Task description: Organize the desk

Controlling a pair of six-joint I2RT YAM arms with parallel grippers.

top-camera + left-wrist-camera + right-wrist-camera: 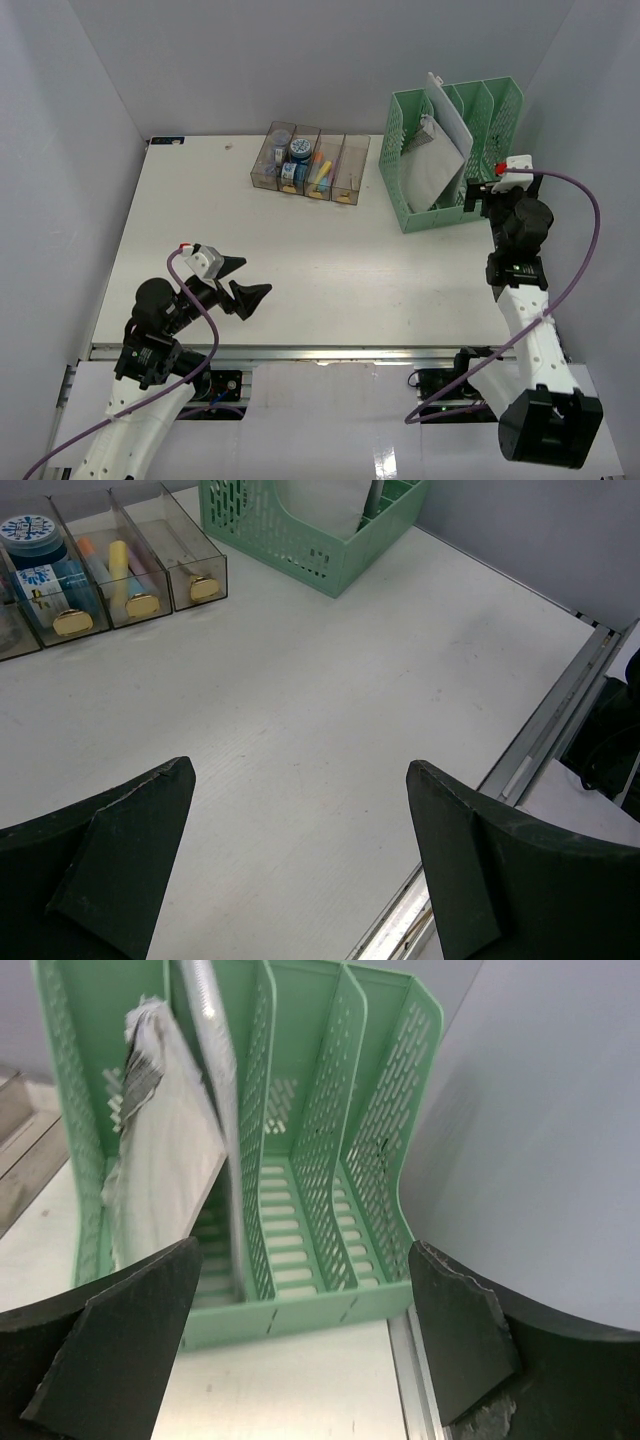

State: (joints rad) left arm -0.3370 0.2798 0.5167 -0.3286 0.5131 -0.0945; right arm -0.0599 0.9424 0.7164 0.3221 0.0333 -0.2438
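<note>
Our top cam hangs high above the near side and looks down, so we get the whole desk [330,270] from far off. Left wrist cam sits low over the desk's near part, facing across it: bins [120,570] upper left, rack [290,540] top centre, rail [560,710] lower right. Right wrist cam is right up at the rack, staring into its slots. All three share the rack; top and left wrist share the bins too.

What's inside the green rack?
A crumpled grey envelope and a flat white sheet lean inside the green rack. The other slots look empty. Anything behind the envelope is covered.
</note>
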